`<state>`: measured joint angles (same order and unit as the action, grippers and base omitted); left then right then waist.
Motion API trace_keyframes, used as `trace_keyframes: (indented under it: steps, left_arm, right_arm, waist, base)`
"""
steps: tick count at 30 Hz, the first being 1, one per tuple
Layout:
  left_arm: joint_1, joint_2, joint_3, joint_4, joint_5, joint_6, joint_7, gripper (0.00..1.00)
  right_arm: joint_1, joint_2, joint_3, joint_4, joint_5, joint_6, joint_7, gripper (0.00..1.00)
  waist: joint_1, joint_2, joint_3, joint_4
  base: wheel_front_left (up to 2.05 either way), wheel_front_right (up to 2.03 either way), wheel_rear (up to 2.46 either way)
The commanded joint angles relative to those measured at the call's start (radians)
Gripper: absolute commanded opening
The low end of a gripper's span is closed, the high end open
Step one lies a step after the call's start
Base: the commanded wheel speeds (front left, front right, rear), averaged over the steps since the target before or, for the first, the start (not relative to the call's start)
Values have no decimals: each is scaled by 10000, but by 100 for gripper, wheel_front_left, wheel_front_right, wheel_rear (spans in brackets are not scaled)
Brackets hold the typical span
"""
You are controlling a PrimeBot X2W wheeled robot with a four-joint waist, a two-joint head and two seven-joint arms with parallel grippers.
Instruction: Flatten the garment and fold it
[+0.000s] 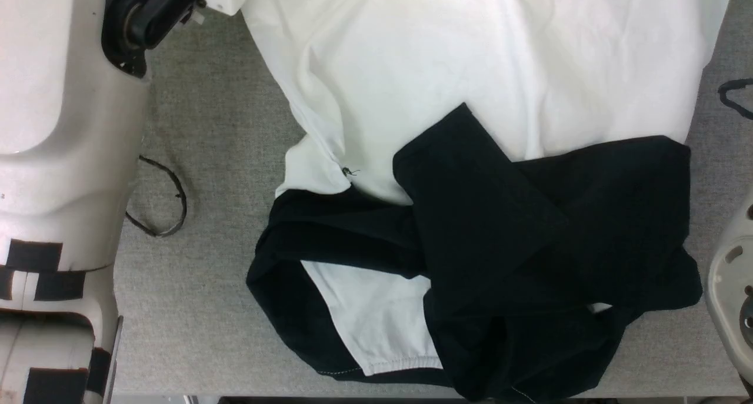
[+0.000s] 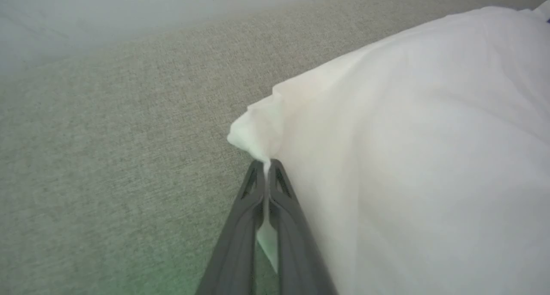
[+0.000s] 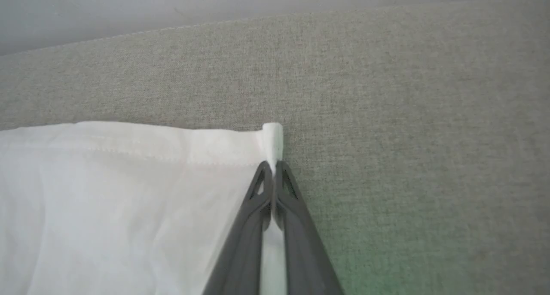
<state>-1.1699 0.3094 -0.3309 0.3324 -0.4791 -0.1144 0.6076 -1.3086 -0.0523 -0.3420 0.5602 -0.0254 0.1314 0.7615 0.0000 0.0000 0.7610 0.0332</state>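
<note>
Garment (image 1: pixel 470 57): white T-shirt body spread on the grey worktop (image 1: pixel 217 127). Its long axis runs from the near edge toward the far edge, with the sleeve end near.

Left side: pale left forearm (image 1: pixel 59 127) along the worktop's left edge. A thin dark cord loop (image 1: pixel 167 210) lies on the bare surface beside it, apart from the cloth.

Left corner: left hand (image 2: pixel 268 164), closed, pinching a bunched white corner. In the left wrist view the cloth falls away to the right of the fingers.

Middle: the white panel is fairly smooth, with a few shallow creases. At the near edge the black sleeves (image 1: pixel 529 216) are crossed and heaped over one another, not flat.

Right corner: right hand (image 3: pixel 273 166), closed on the stitched hem corner. The hem runs off to the left of the fingers, roughly parallel to the worktop's far edge and short of it.

Relation of note: the cloth spans between the two hands, each apparently holding one corner of the same end, so neither is nearer. All the disorder lies at the opposite end of the long axis, by the near edge.

Judgement: this is the flattening stage, and no fold has begun. An even pull by both hands away from the near edge would probably draw the body taut. The sleeves likely need separate handling.
</note>
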Motion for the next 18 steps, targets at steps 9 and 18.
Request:
trace_keyframes:
  steps: [9, 18]
  left_arm:
    - [-117, 104, 89, 70, -35, -73, -965, 0]
    - [-229, 200, 440, 339, 4, -75, -2581, 0]
  right_arm:
    - [-288, 20, 1, 84, -65, -7, -940, 0]
    - [-235, 20, -276, -226, -142, -7, -1716, 0]
  waist:
    - [0, 0, -64, -48]
    - [0, 0, -539, -146]
  base:
    - [0, 0, 0]
    - [0, 0, 0]
